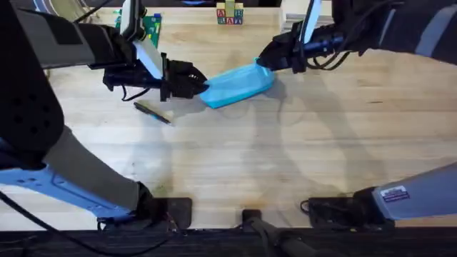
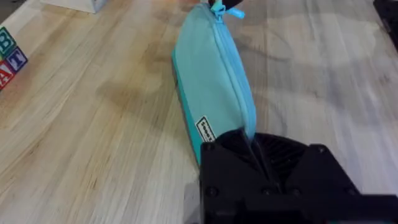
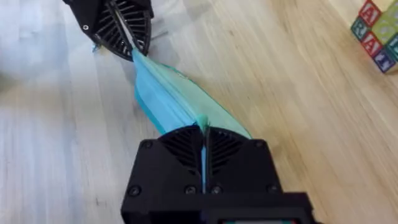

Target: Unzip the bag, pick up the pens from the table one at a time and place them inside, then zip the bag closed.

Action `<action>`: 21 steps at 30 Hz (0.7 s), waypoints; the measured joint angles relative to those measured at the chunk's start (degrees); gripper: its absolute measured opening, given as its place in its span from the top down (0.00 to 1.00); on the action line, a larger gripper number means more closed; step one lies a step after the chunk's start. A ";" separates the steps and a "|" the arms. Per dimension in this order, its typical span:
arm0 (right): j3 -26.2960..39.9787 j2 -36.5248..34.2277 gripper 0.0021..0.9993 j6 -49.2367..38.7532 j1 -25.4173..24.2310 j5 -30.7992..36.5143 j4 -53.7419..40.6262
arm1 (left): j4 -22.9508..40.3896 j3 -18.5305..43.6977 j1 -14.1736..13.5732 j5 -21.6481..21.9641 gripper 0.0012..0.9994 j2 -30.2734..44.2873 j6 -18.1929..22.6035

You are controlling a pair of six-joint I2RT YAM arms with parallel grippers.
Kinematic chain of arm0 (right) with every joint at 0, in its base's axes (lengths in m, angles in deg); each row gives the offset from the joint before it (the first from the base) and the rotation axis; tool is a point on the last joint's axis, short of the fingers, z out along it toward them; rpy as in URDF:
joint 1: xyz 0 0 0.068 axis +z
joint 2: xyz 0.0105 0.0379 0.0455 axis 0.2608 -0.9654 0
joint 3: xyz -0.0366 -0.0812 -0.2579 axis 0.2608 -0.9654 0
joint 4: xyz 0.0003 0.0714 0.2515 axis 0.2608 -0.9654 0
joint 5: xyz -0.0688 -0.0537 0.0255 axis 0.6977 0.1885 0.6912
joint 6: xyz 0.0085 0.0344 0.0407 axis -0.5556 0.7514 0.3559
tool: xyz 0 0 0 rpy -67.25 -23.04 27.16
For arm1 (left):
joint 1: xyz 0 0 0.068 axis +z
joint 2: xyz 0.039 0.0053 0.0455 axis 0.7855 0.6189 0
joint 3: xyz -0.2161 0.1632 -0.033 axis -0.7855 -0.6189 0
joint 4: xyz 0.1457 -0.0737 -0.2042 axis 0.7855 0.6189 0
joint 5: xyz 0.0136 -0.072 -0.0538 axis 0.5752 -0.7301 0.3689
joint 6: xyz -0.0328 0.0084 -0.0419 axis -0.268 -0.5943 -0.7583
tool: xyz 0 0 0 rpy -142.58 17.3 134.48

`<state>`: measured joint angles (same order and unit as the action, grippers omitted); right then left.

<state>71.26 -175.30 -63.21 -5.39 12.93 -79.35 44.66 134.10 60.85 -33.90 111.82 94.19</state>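
The light blue bag (image 1: 239, 84) hangs slanted above the table (image 1: 285, 164), held at both ends. My left gripper (image 1: 202, 84) is shut on its near-left tip; in the left wrist view the bag (image 2: 214, 81) runs away from that gripper (image 2: 252, 142), and its zip looks closed along the whole length. My right gripper (image 1: 265, 63) is shut on the far-right tip, where the zip pull (image 2: 217, 9) sits. The right wrist view has the bag (image 3: 165, 93) stretched between my right gripper (image 3: 203, 129) and the left gripper (image 3: 132, 51). One dark pen (image 1: 152, 112) lies on the wood just left of the bag.
Lettered toy blocks (image 1: 230, 14) stand at the table's far edge, also in the wrist views as blocks (image 2: 9, 59) and blocks (image 3: 376, 28). A green item (image 1: 151, 28) lies at the back left. Bare wood stretches from the bag toward the arm bases.
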 joint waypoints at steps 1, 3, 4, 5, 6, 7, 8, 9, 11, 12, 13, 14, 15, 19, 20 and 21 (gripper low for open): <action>0.00 0.00 0.97 0.00 0.41 -0.01 0.02 | 0.00 0.00 0.00 0.00 0.96 0.01 0.00; 0.00 0.00 0.97 0.05 1.19 0.01 0.02 | 0.00 0.00 0.00 0.00 0.96 0.01 0.00; 0.00 0.00 0.97 0.11 1.62 0.01 0.04 | 0.00 0.00 0.00 0.00 0.96 0.01 0.00; 0.00 0.00 0.97 0.22 1.98 0.01 0.04 | 0.00 0.00 0.00 0.00 0.96 0.01 0.00; 0.00 0.00 0.97 0.29 2.38 0.01 0.04 | 0.00 0.00 0.00 0.00 0.96 0.01 0.00; 0.00 0.00 0.97 0.45 2.79 0.01 0.08 | 0.00 0.00 0.00 0.00 0.96 0.01 0.00; 0.00 0.00 0.97 0.50 3.23 0.01 0.11 | 0.00 0.00 0.00 0.00 0.96 0.01 0.00; 0.00 0.00 0.97 0.69 3.63 0.01 0.13 | 0.00 0.00 0.00 0.00 0.96 0.01 0.00; 0.00 0.00 0.97 0.92 6.51 0.19 0.20 | 0.00 0.00 0.00 0.00 0.96 0.01 0.00; 0.00 0.00 0.97 0.94 6.92 0.22 0.20 | 0.00 0.00 0.00 0.00 0.96 0.01 0.00; 0.00 0.00 0.97 0.94 7.37 0.25 0.20 | 0.00 0.00 0.00 0.00 0.96 0.01 0.00; 0.00 0.00 0.97 0.96 7.83 0.28 0.20 | 0.00 0.00 0.00 0.00 0.96 0.00 0.00; 0.00 0.00 0.97 0.96 8.34 0.42 0.21 | 0.01 0.00 0.00 0.00 0.96 0.01 0.00; 0.00 0.00 0.97 1.09 9.98 0.93 0.26 | 0.04 0.00 0.00 0.00 0.96 -0.01 0.00; 0.00 0.00 0.97 1.09 10.31 1.02 0.26 | 0.07 0.00 0.00 0.00 0.96 0.01 0.00; 0.00 0.00 0.97 1.09 10.70 1.18 0.28 | 0.07 0.00 0.00 -0.01 0.96 0.01 0.00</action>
<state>71.26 -175.30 -62.12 5.31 14.11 -79.07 44.73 134.10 60.85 -33.91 111.83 94.19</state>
